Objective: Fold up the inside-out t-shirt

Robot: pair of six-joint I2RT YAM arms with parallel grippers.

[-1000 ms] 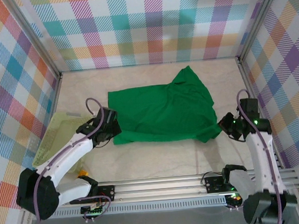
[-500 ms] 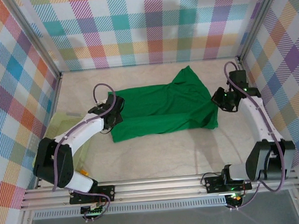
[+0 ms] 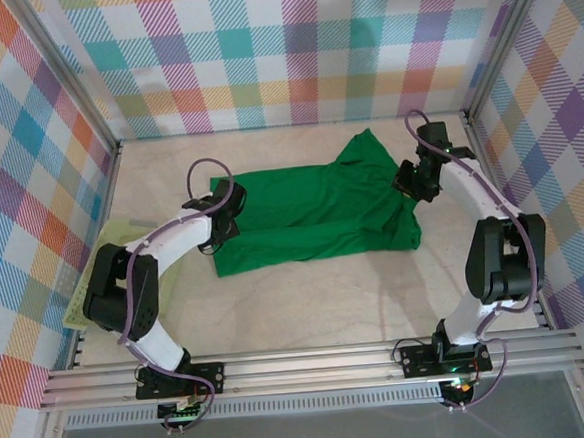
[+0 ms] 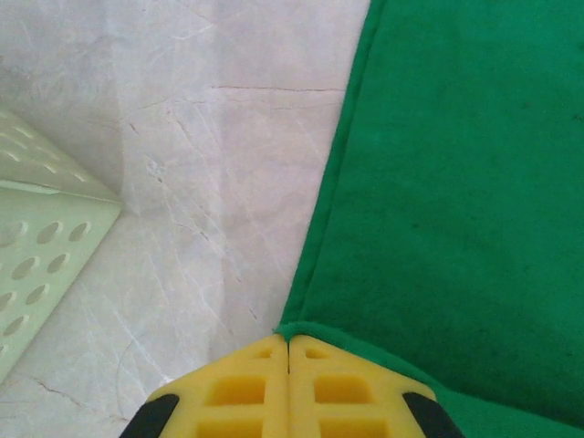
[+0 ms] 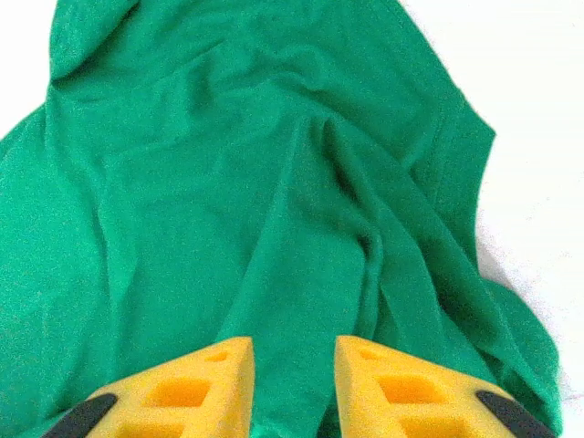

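— Checked pastel walls (image 3: 290, 49) close three sides of the pale marbled table (image 3: 308, 308); where does the shirt lie?

— The bright green cloth t-shirt (image 3: 312, 213) lies spread toward the far half of the table, between the two arms; a crease runs across it from side to side, and one part peaks toward the back wall; from above I cannot tell sleeve from collar.

— And the left gripper (image 4: 289, 339)?

— Its yellow fingers are pressed together on the t-shirt's folded left edge; the cloth curls round their tips; the rest of the fingers is cut off at the bottom of the wrist view.

— The right gripper (image 5: 292, 347)?

— Spread, rumpled green cloth showing through the gap between its yellow fingers; whether the tips touch the cloth I cannot tell; from above the wrist hides them, at the middle of the shirt's right edge.

— Anything else?

— A pale yellow-green perforated plastic basket (image 4: 41, 265) sits left of the t-shirt, bare table between them; the left arm covers much of it from above, and the wrist view cuts off all but a corner.
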